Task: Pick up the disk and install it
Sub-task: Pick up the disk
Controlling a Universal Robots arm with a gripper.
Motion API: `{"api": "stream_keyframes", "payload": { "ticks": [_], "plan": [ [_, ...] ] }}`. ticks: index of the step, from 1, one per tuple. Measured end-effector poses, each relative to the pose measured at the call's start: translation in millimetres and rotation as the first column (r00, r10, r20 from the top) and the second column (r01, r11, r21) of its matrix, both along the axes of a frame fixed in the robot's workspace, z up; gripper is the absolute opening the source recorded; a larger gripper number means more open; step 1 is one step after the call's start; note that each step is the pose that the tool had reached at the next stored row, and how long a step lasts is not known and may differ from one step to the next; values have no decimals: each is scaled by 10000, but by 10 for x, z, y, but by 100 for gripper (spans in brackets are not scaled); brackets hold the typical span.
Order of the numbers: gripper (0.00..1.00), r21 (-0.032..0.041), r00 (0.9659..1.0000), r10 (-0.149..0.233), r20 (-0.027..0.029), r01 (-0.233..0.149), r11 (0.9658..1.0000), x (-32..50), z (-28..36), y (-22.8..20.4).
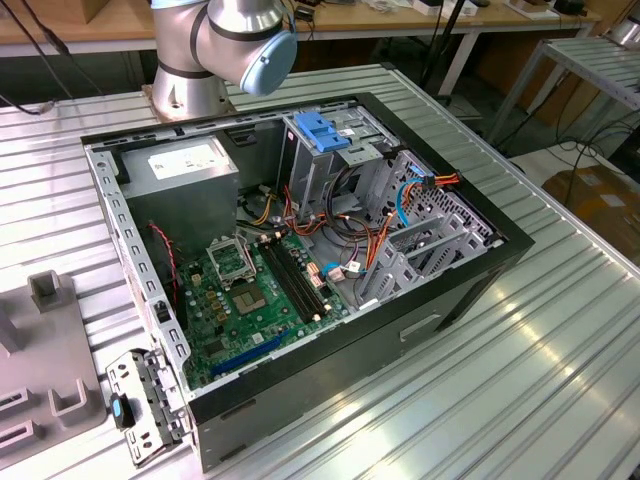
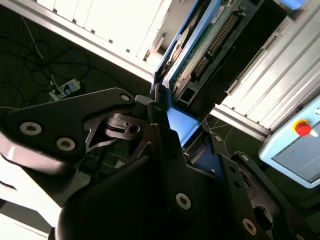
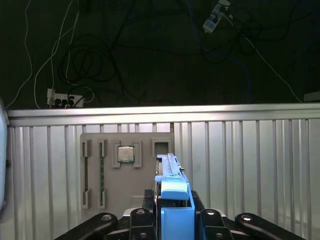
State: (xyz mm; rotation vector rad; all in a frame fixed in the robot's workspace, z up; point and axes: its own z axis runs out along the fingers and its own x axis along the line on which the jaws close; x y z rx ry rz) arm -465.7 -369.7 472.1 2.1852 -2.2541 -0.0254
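End effector [image 3: 172, 220]: pinched on disk [image 3: 170, 175], one finger against each flat face. Disk: edge-on in first wrist view, blue rail [image 3: 175, 192] toward camera, held clear of surface [image 3: 250, 150] and grey fixture plate [image 3: 95, 170]. Second wrist view: circuit-board side exposed. Exterior view: open case [image 1: 330, 365] on surface.
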Motion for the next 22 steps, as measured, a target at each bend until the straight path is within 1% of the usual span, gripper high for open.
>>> {"api": "stream_keyframes", "payload": {
  "ticks": [8, 22],
  "plan": [
    [37, 0, 10000, 0, 0, 0, 10000, 0, 55, 0],
    [37, 0, 10000, 0, 0, 0, 10000, 0, 172, 0]
  ]
}}
